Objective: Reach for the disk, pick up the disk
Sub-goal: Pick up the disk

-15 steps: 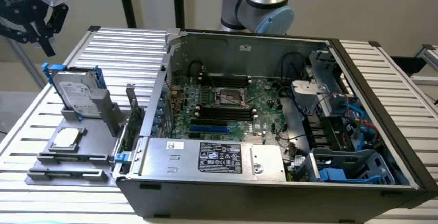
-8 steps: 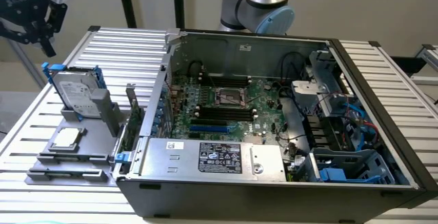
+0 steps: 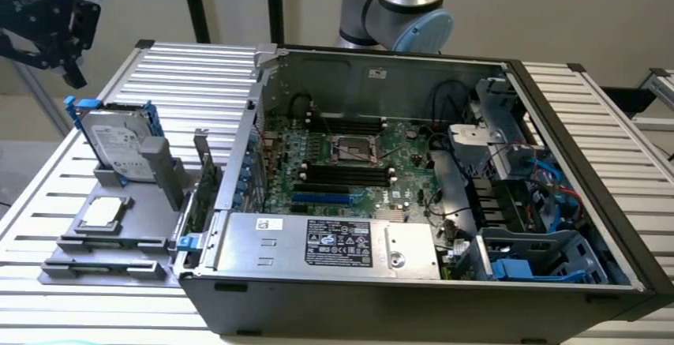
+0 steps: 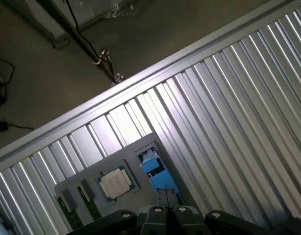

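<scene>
The disk (image 3: 114,141) is a silver-grey drive with a white label in a bright blue bracket. It stands on edge in a grey holder (image 3: 158,173) on the slatted table, at the exterior view's left. My gripper (image 3: 47,49) hangs high above and behind it, well apart, near the table's far corner. In the wrist view the disk (image 4: 153,166) appears edge-on, blue bracket end up, just beyond my gripper (image 4: 169,215). The two grey fingertips sit close together with nothing between them.
A small square silver chip (image 3: 102,212) (image 4: 115,184) lies in a grey tray in front of the disk's holder. An open computer case (image 3: 421,171) takes up the middle of the table (image 3: 632,124). Black stand legs (image 4: 77,39) and floor lie past the table edge.
</scene>
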`<state>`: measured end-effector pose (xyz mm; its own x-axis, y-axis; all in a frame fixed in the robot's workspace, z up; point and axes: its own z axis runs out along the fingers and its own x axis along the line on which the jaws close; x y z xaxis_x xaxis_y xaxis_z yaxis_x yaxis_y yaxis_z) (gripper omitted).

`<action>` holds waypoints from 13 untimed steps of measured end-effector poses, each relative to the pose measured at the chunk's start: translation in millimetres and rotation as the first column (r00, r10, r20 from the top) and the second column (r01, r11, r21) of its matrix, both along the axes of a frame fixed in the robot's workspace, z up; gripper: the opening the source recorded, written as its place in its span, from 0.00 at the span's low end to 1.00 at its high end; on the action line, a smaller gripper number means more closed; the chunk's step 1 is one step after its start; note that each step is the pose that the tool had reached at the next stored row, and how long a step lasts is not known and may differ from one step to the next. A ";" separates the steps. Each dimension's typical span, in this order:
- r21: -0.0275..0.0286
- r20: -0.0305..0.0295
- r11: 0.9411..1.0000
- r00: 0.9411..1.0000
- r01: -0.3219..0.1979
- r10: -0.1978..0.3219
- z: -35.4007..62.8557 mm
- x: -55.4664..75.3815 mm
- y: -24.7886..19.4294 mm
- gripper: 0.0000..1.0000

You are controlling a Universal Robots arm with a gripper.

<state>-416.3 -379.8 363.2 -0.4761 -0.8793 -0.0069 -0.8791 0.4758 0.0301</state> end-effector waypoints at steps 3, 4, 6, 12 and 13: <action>0.000 0.000 0.999 0.999 -0.050 0.050 -0.1 0.0 0.0 0.11; 0.000 0.000 0.998 0.998 -0.066 0.066 0.0 0.0 0.0 0.11; 0.000 0.000 0.995 0.995 -0.099 0.099 -0.1 0.1 0.0 0.11; 0.000 0.000 0.982 0.982 -0.191 0.191 -0.3 0.4 0.0 0.11; 0.000 0.000 0.979 0.979 -0.205 0.205 -0.3 0.4 0.0 0.11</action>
